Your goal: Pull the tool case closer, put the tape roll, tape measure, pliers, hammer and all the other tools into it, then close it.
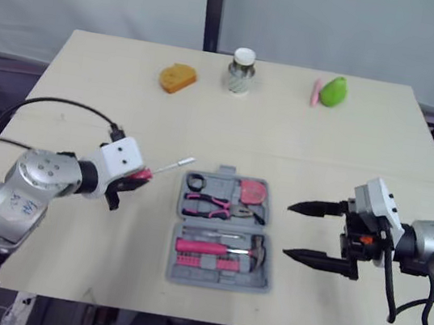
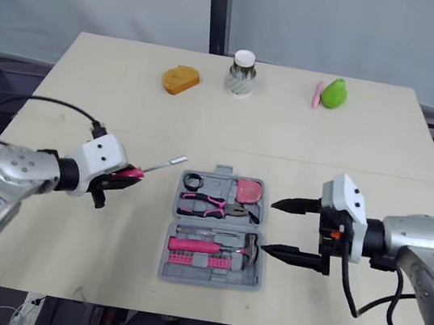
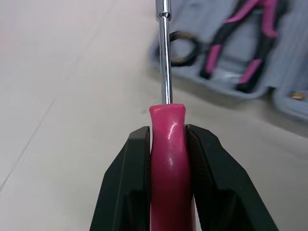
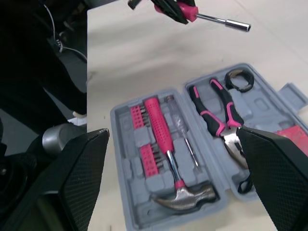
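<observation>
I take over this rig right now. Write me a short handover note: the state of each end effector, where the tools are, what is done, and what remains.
Left end effector: shut on the handle of the pink screwdriver, left of the tool case, with the shaft pointing toward the case.
Right end effector: open and empty, beside the right edge of the case.
Tool case: open, lying flat between the two arms near the front of the table.
Done: the tape roll, pliers, tape measure and hammer lie in the case.
Left: put the screwdriver in, then close the case.

Orange sponge (image 1: 178, 78), lidded jar (image 1: 241, 71), perhaps a pear (image 1: 335, 91).
</observation>
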Available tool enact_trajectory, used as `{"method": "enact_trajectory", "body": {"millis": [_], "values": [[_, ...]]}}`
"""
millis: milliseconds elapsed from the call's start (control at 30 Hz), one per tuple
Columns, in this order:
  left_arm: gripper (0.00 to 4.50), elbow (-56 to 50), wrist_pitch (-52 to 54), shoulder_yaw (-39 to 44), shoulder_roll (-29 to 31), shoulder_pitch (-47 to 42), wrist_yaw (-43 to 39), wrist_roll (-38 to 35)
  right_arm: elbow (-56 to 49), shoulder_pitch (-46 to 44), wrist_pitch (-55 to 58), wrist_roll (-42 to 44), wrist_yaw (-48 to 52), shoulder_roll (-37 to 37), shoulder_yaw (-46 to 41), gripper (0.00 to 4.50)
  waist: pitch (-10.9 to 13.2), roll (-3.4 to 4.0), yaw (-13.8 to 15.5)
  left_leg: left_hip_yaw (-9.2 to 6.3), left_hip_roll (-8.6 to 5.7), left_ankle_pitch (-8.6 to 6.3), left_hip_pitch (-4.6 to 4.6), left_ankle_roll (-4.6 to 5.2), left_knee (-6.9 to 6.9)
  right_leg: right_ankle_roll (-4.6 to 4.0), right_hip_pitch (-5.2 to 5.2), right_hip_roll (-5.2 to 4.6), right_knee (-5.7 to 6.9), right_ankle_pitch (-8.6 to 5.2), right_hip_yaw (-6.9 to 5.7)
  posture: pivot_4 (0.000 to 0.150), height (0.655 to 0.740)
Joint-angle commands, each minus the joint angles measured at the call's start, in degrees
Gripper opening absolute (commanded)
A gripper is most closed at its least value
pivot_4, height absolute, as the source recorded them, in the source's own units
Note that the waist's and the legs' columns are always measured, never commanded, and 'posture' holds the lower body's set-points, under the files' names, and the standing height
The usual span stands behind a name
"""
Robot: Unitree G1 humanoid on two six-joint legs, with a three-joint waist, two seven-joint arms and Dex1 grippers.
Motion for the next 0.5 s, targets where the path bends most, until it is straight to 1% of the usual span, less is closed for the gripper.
{"method": "enact_trajectory", "body": {"millis": [33,133,333,400,500], "values": [[0.61,-2.06,-1.68,-6.3,0.2,-4.74,-10.55,-2.69,-4.18,2.39,-1.08,1.51,1.84,-2.4,-3.91,4.5,0.15,0.0,-0.02,0.02,0.01,0.0,-0.01,0.0,-0.01,0.0,-0.04,0.01,0.03,0.0,0.0,0.15,0.74],[0.61,-3.36,0.95,-11.06,-2.32,-9.0,-13.38,-3.2,-6.62,5.06,-0.52,2.65,2.43,-4.17,-6.43,4.5,0.3,0.0,0.02,0.04,0.03,0.01,-0.07,0.01,0.06,0.0,-0.1,0.02,0.09,0.0,0.01,0.15,0.74],[0.61,-4.54,7.19,-19.9,-8.8,-15.34,-12.83,-1.03,-10.6,11.12,-0.22,3.55,2.38,-5.94,-10.67,4.5,0.33,-0.05,0.11,0.04,0.03,0.04,-0.07,0.06,0.28,0.02,-0.09,0.01,0.28,0.01,0.07,0.15,0.74],[0.61,-5.27,10.49,-22.72,-10.35,-16.76,-11.71,-0.04,-11.82,12.32,-0.18,3.42,1.39,-5.8,-11.26,4.5,0.33,-0.06,0.07,0.04,0.03,0.04,-0.07,0.06,0.41,0.02,-0.09,0.01,0.38,0.01,0.1,0.15,0.74],[0.61,-6.45,14.43,-27.24,-11.1,-17.9,-11.15,1.55,-13.27,13.46,0.16,3.42,-0.15,-5.32,-11.84,4.5,0.33,-0.06,0.01,0.04,0.05,0.04,-0.07,0.07,0.64,0.02,-0.09,0.02,0.57,0.01,0.17,0.15,0.74]]}}
